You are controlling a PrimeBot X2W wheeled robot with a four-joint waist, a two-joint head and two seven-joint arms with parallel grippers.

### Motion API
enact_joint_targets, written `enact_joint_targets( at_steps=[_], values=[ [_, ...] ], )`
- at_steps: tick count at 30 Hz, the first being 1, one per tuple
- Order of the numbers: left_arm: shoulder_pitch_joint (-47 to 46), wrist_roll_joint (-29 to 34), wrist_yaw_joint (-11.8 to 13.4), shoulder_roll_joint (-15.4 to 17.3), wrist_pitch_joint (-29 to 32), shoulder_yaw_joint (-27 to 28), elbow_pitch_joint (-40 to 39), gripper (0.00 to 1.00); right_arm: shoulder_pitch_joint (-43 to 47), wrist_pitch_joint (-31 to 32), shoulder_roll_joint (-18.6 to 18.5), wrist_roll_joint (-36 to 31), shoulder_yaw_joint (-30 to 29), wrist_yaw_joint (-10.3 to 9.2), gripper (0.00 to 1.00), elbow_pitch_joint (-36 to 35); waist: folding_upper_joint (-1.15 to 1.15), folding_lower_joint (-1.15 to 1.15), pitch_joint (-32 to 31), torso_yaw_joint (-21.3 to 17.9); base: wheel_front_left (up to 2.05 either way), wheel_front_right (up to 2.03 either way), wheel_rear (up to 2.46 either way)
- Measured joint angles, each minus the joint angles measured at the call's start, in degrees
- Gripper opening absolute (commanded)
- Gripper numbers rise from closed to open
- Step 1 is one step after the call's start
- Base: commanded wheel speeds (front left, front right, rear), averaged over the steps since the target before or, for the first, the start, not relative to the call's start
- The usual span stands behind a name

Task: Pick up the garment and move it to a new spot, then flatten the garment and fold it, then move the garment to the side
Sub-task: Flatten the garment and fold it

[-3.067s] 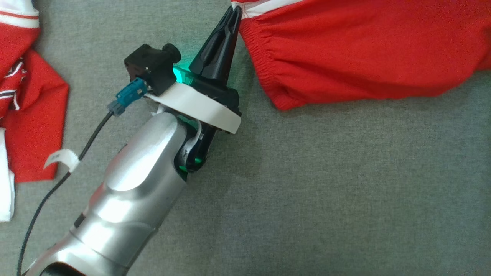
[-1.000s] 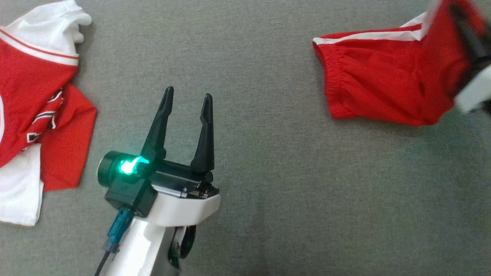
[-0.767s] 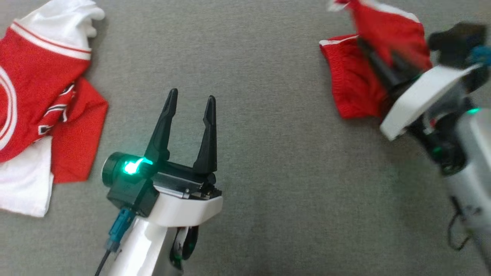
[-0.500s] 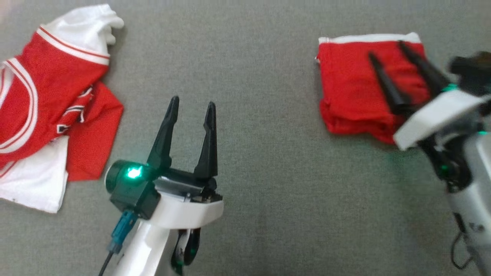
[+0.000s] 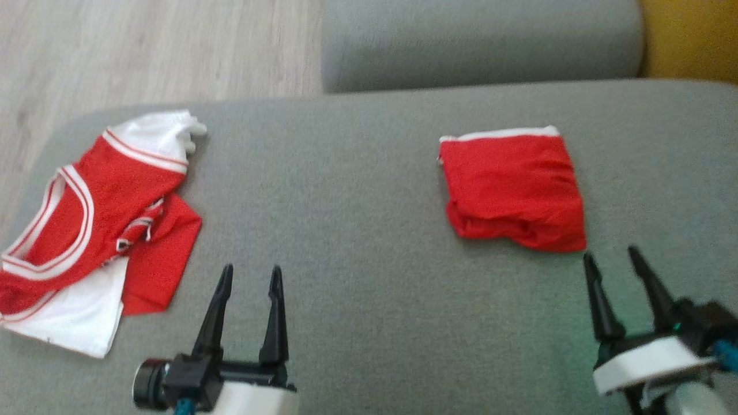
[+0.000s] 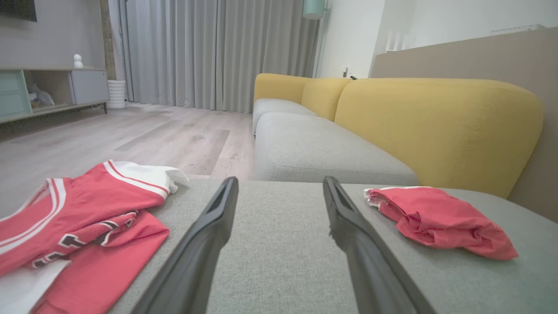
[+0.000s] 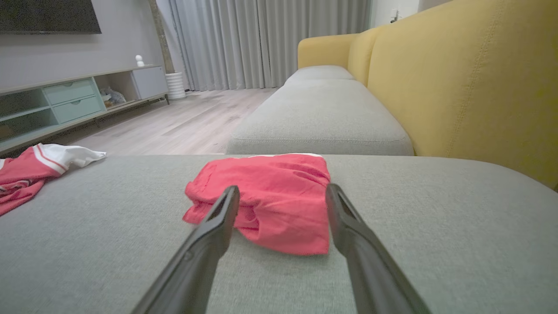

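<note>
The garment (image 5: 513, 187) is a red pair of shorts with a white band, folded into a compact square on the grey sofa seat (image 5: 357, 230). It also lies at the right of the left wrist view (image 6: 440, 220) and centrally in the right wrist view (image 7: 272, 198). My right gripper (image 5: 611, 258) stands open just in front of the garment, a little apart from its near edge, holding nothing. Further left, my left gripper (image 5: 249, 276) is open and empty over bare cushion. Each wrist view shows its own gripper (image 6: 280, 192) (image 7: 282, 196) with fingers spread.
A crumpled red-and-white jersey (image 5: 98, 219) lies at the seat's left end (image 6: 83, 218) (image 7: 39, 168). A second grey seat cushion (image 5: 478, 40) and yellow backrest (image 7: 457, 78) lie beyond. Wooden floor (image 5: 144, 52) borders the sofa's left edge.
My right gripper let go of the garment and drew back toward me, leaving it folded on the seat. The head camera tilted up, bringing floor and far cushion into view.
</note>
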Motion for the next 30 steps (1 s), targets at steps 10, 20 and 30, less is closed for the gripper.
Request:
enact_joint_targets(
  at_steps=[10,20,30],
  values=[
    [6.2,3.7,1.2,0.0,0.0,3.8,1.0,1.00,5.6,-0.2,4.5,-3.7,-1.4,0.00,1.00,-0.1,0.00,0.01,-6.2,-2.1,0.00,0.00,0.00],
    [6.5,3.7,1.0,0.0,0.0,4.0,0.8,1.00,5.9,-0.2,4.5,-3.7,-1.6,0.00,1.00,0.0,0.00,0.02,-5.5,-1.3,0.00,0.00,0.00],
    [6.0,3.7,1.0,0.0,0.0,4.2,0.8,1.00,5.7,-0.2,4.8,-3.7,-1.8,0.00,1.00,0.1,0.00,0.02,-4.4,-1.1,0.00,0.00,0.00]
  ],
)
